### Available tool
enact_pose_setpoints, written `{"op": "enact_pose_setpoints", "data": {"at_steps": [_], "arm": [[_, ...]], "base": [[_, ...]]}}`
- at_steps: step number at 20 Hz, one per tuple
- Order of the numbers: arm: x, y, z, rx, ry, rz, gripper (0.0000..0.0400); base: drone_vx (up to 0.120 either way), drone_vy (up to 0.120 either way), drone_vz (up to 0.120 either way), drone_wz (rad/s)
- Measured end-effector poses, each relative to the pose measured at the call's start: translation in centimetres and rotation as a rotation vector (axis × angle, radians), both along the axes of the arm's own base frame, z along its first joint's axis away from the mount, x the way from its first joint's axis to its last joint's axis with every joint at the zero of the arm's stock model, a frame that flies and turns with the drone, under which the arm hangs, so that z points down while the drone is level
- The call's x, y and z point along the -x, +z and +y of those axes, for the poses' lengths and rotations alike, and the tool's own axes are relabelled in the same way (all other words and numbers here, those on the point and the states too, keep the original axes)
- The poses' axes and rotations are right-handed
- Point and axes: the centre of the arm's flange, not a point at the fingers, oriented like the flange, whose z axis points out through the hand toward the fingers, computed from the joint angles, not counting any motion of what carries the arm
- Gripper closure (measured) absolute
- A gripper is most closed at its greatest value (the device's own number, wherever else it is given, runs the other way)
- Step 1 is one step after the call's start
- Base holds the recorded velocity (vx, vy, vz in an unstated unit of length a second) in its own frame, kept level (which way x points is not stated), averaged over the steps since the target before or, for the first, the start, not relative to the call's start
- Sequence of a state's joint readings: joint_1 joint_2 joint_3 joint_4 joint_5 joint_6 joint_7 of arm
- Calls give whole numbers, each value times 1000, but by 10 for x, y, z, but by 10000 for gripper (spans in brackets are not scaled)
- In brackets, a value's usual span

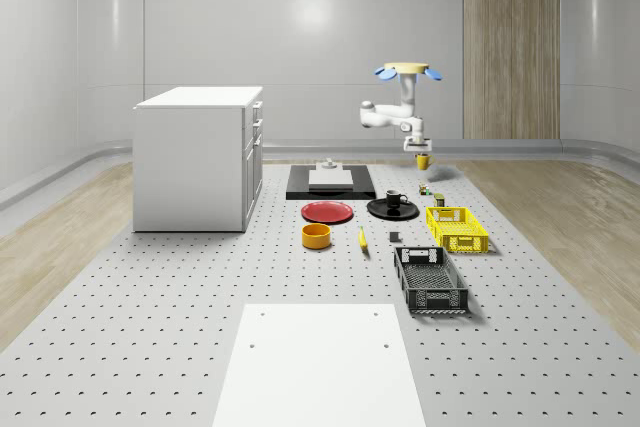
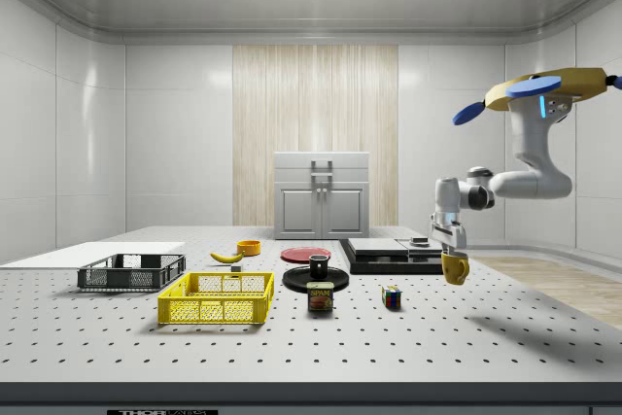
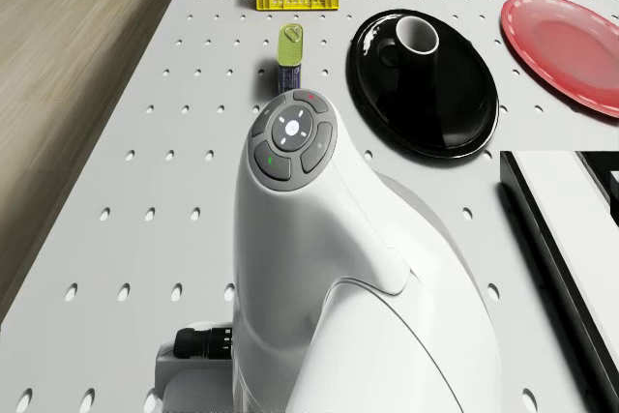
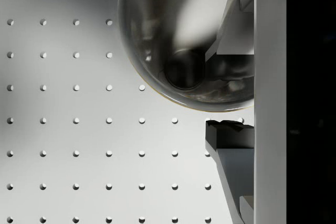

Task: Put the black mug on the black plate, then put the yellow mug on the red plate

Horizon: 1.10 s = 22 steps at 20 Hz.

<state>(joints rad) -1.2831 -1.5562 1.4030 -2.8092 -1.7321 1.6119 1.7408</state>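
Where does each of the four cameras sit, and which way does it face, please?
Whole-scene view: high off the table's near end, looking down its length; hovering drone, arm, yellow mug in the gripper.
Side view: level at the table's side; drone, arm, mug.
Drone view: on the drone, facing forward and down; arm above the table.
Wrist view: along the gripper; fingers beside the mug.
Whole-scene, side and drone views share the black mug on the black plate.

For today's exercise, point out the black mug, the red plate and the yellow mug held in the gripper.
black mug (image 1: 395, 199), whole-scene view, on its side wall.
red plate (image 1: 327, 212), whole-scene view, on its flat centre.
yellow mug (image 2: 454, 267), side view, on its body below the fingers.
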Motion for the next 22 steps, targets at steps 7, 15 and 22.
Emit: {"op": "enact_pose_setpoints", "data": {"at_steps": [7, 15, 22], "arm": [[0, -2, 0, 0, 0, 0, 290], [0, -3, 0, 0, 0, 0, 290], [0, -3, 0, 0, 0, 0, 290]], "base": [[120, -120, 0, 0], [120, -120, 30, 0], [120, -120, 0, 0]]}}
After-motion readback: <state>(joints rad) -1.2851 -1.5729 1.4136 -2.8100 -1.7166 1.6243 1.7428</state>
